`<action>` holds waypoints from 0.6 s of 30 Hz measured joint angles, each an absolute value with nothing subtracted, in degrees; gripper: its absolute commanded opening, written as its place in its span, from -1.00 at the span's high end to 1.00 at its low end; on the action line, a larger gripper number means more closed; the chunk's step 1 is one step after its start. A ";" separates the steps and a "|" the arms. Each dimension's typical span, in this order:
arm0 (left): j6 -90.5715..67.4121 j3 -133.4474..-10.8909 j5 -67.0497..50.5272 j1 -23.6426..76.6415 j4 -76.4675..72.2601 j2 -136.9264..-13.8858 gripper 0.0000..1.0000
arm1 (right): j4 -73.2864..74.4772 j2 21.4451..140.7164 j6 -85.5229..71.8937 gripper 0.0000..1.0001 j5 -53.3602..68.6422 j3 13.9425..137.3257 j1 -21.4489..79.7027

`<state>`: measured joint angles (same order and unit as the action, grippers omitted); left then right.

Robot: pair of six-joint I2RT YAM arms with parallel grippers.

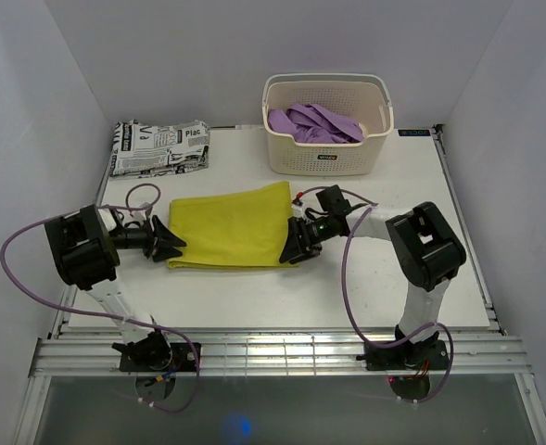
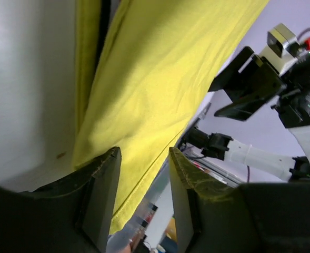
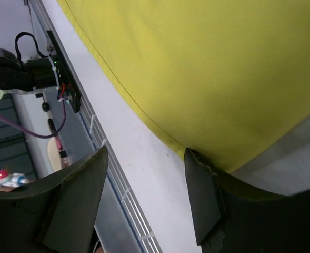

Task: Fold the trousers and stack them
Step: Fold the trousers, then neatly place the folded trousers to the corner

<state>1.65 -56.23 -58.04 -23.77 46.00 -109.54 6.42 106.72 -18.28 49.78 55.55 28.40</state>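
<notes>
Trousers (image 1: 231,225), yellow, folded into a rough rectangle, flat on the white bench (image 1: 254,297) at the centre of the overhead frame, slightly skewed, upper right corner highest. Flanked by both arms, one at each lower corner.

Left tool (image 1: 172,243) at the lower left corner of the cloth, pointing right. Seen from the left wrist: fingers (image 2: 103,195) spread, yellow hem running down into the gap between them, not squeezed. Right arm (image 2: 260,84) visible beyond the cloth, upper right of that frame.

Right tool (image 1: 296,246) at the lower right corner, pointing left. Seen from the right wrist: fingers (image 3: 202,197) wide apart, the right-hand tip meeting the yellow hem in the frame, the left-hand one over bare bench, nothing pinched. Yellow cloth filling the upper right of that frame.

Upper left of the overhead frame: patterned garment (image 1: 158,146), black-and-white newsprint design, folded, at the far left corner of the bench. Upper centre-right: cream basket (image 1: 328,159) with perforated walls, standing at the far edge, purple clothing (image 1: 314,122) heaped inside. Garment apart from the yellow cloth, basket very close to its upper right corner.

Purple cables (image 1: 347,278) looping from each arm down toward the bases at the bottom of the frame.
</notes>
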 measured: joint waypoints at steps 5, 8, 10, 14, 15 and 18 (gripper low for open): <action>5.96 -61.47 -54.30 -25.45 46.37 -106.13 -0.45 | 5.37 106.59 -18.85 -0.72 45.01 59.22 32.42; 7.09 -61.56 -49.10 -25.76 45.32 -98.24 -0.78 | 7.27 103.00 -18.20 -0.96 40.95 59.24 32.62; 6.48 -61.25 -45.67 -25.85 44.77 -92.71 -0.87 | 8.43 99.39 -17.06 -0.80 38.17 59.24 32.32; 2.24 -57.93 -39.29 -26.13 43.53 -82.24 -0.96 | 11.11 90.94 -16.03 -0.80 30.94 59.61 32.01; 0.34 -56.60 -37.60 -26.15 43.53 -80.86 -0.96 | 11.46 89.30 -16.12 -0.80 28.93 59.66 31.97; -4.51 -53.56 -34.02 -26.20 43.97 -80.86 -0.96 | 13.13 86.19 -17.78 -0.80 21.56 59.44 31.57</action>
